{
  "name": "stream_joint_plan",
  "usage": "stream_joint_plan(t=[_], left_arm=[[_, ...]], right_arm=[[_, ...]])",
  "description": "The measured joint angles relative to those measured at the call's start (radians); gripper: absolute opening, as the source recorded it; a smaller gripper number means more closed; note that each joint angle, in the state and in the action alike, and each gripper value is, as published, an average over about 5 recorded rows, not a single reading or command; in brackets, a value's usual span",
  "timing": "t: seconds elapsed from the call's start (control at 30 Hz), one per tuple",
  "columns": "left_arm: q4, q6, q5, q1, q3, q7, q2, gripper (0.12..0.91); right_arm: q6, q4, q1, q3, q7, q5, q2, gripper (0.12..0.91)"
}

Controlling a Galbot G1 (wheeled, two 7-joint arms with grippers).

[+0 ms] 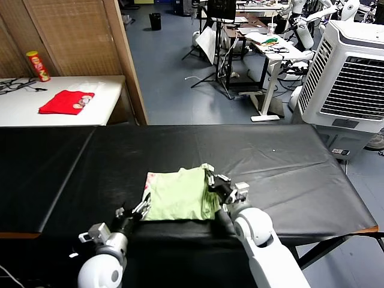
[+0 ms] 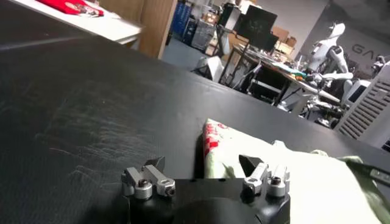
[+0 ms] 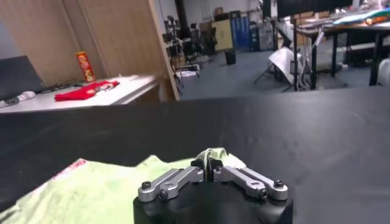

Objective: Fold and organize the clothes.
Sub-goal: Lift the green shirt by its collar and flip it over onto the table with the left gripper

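**Shirt mostly folded, right gripper pinching its corner**

Pale light-green thin wrinkly T-shirt (image 1: pixel 180 195) lies near front edge of black padded table (image 1: pixel 288 162), already a compact rectangle w/ pink-red print peeking at one edge. Probably a last fold or tidy-up left. Right gripper (image 1: pixel 211 179) is clamped on shirt's far right corner. Left gripper (image 1: pixel 141 210) sits spread wide at near left corner, gripping nothing. Bright red folded cloth (image 1: pixel 66 101) & snack can (image 1: pixel 37 65) are on white side table, well apart; nothing blocks.

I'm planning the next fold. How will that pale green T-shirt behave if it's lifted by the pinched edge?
The pale green thin-fabric T-shirt will probably droop: it lies flat and wrinkled on the black table. It looks light, so the right hand, shut on its edge, should lift it easily. Its layers may unfold, since only one edge is pinched.
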Motion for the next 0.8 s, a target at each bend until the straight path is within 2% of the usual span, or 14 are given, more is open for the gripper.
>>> stream_joint_plan(t=[0.33, 0.43, 0.6, 0.73, 0.8], left_arm=[[-0.005, 0.0, -0.003, -0.004, 0.001, -0.001, -0.004, 0.798], [-0.006, 0.0, -0.006, -0.008, 0.003, -0.002, -0.009, 0.798], [0.001, 0.003, -0.009, -0.025, 0.015, -0.004, -0.023, 0.798], [0.017, 0.002, -0.013, -0.042, 0.027, -0.005, -0.037, 0.798], [0.027, 0.001, -0.024, -0.048, 0.032, -0.006, -0.043, 0.798]], right_arm=[[0.047, -0.101, 0.08, -0.005, -0.019, -0.152, 0.026, 0.131], [0.049, -0.119, 0.081, -0.002, -0.026, -0.176, 0.03, 0.186], [0.035, -0.069, 0.035, 0.025, -0.024, -0.161, 0.018, 0.442], [0.016, 0.034, -0.038, 0.051, -0.019, -0.116, -0.004, 0.658], [0.008, 0.089, -0.076, 0.063, -0.017, -0.1, -0.016, 0.739]])
